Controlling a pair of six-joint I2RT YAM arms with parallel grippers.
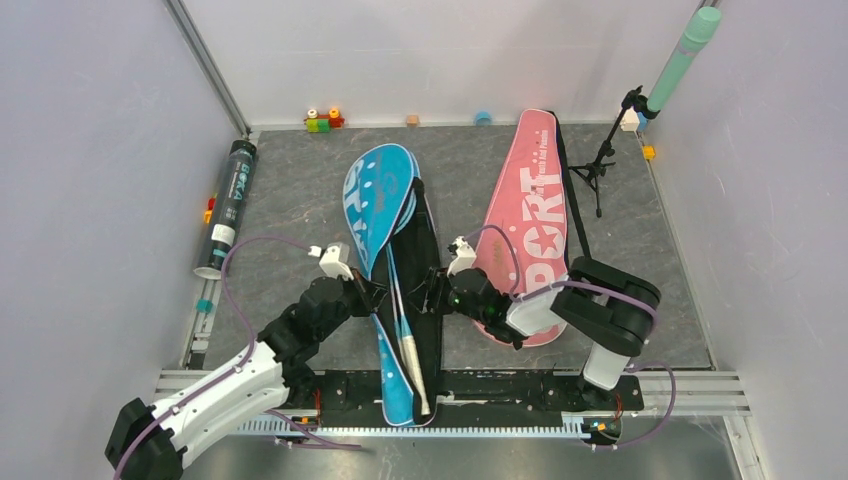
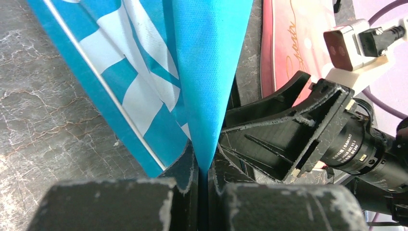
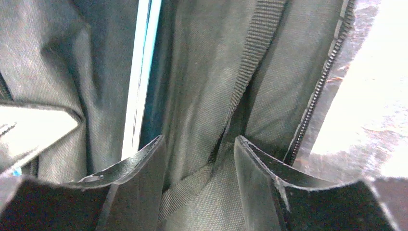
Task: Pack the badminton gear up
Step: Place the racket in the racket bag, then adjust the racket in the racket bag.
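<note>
Roughly midway, you have the blue racket (image 1: 412, 360) lying in the unzipped blue bag (image 1: 375, 195) on the tabletop (image 1: 290, 200), left tool (image 2: 202, 178) clamped on its flap (image 2: 207, 72), right tool (image 3: 197, 144) parted astride the strap (image 3: 250, 72); zipping remains, and the tube (image 1: 230, 205) lies apart, unpacked.

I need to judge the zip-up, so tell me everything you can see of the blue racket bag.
The blue bag is a long racket-shaped fabric cover, blue with white lettering, black inside. It lies open mid-table, wide end far, narrow end at the near edge. The left gripper pinches its blue flap; the right gripper, jaws apart, straddles a webbing strap on the black lining. A white-handled racket lies inside.
</note>
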